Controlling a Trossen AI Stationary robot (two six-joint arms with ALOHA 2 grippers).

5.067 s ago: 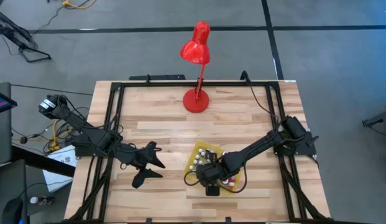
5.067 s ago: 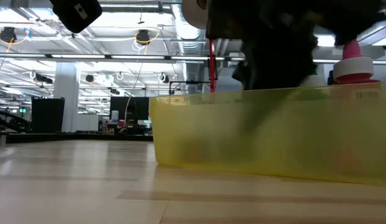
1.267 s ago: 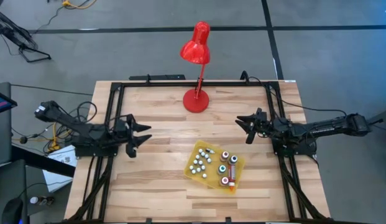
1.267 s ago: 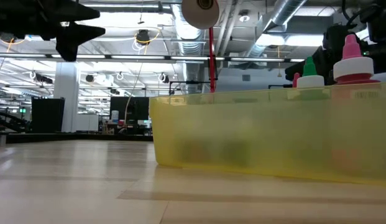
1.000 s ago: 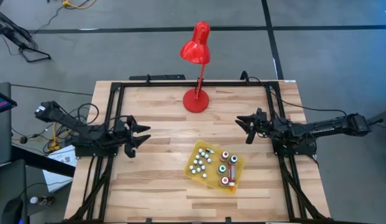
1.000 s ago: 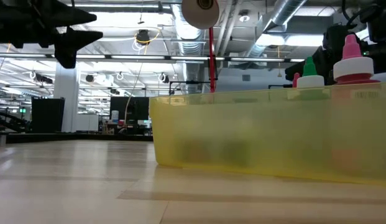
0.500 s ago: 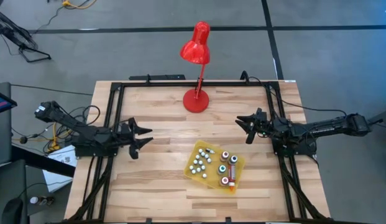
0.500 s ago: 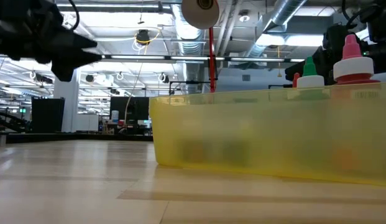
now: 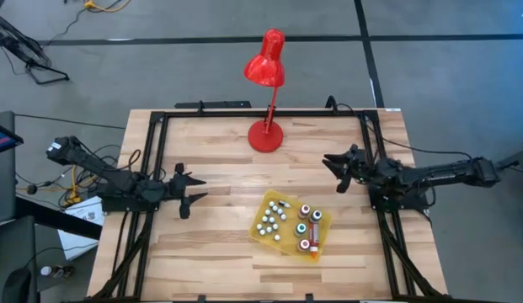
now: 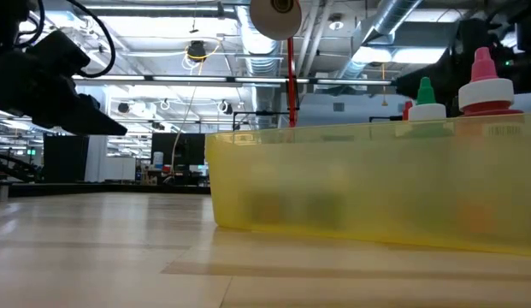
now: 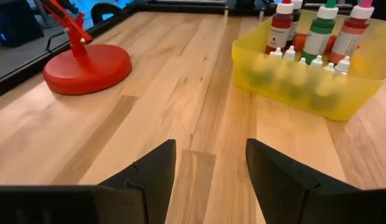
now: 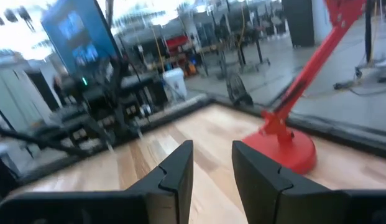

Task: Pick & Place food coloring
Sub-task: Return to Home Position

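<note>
The food coloring bottles (image 9: 306, 225) stand upright in the right part of a yellow tray (image 9: 323, 229) on the table's near middle. In the left wrist view they show as red (image 11: 281, 26), green (image 11: 319, 32) and pinkish (image 11: 353, 33) bottles at the back of the tray. Their caps rise over the tray wall in the low view (image 10: 482, 84). My left gripper (image 9: 188, 192) hovers open left of the tray, pointing toward it (image 11: 210, 180). My right gripper (image 9: 337, 170) hovers open above and right of the tray, beyond its far side (image 12: 211, 168). Neither gripper holds anything.
Many small white-capped droppers (image 9: 269, 221) fill the tray's left part (image 11: 304, 62). A red desk lamp stands on its round base (image 9: 265, 135) near the table's far edge, also seen from both wrists (image 11: 87, 68) (image 12: 288, 149). Bare wood lies between each gripper and the tray.
My left gripper has sunk lower and moved toward the table's far edge and away from the tray, turning about its wrist as it went. My right gripper has risen and swung well away from the tray. The tray and the bottles have stayed still.
</note>
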